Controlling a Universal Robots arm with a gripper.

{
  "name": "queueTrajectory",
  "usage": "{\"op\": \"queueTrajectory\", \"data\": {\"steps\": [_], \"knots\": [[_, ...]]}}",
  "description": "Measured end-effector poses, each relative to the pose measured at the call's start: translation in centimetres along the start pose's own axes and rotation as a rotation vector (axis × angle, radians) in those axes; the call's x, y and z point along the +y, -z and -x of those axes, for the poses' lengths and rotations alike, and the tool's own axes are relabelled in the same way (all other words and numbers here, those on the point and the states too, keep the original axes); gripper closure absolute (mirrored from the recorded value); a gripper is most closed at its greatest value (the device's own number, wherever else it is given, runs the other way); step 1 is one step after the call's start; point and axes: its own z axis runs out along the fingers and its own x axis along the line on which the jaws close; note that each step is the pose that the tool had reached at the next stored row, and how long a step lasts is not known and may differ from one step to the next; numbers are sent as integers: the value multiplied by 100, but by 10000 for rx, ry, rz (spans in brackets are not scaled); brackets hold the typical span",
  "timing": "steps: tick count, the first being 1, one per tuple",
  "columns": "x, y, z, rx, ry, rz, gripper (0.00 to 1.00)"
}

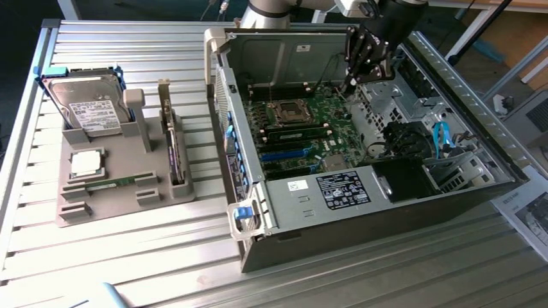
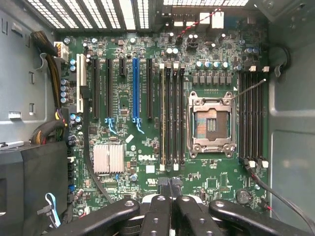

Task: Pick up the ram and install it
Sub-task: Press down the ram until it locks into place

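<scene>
The ram [image 1: 110, 185] is standing on its long edge in the grey holder [image 1: 111, 208] near the surface's [image 1: 128, 263] edge on the exterior view's left, just beside the square processor chip [image 1: 86, 163], and nothing is gripping it. I am seeing ribbed metal slats running across the surface, with the open computer case [image 1: 342, 192] sitting toward its opposite edge. The pincer [image 1: 353, 80] is hanging closed and empty over the motherboard [image 2: 128, 147]. Furniture legs are showing beyond the far edge. The arm is being cut off at the top. One of the memory slots [image 2: 170, 118] is holding a stick.
</scene>
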Motion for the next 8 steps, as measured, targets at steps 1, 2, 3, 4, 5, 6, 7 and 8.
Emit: {"op": "queueTrajectory", "data": {"steps": [1,2,3,4,5,6,7,8], "knots": [[0,0,0,0,0,0,90],[0,0,0,1,0,0,90],[0,-6,0,-1,0,0,90],[-1,-17,-1,-1,0,0,90],[-1,-23,-1,0,0,0,90],[-1,-31,-1,0,0,0,90],[-1,-45,-1,-1,0,0,90],[-2,-59,-2,0,0,0,90]]}}
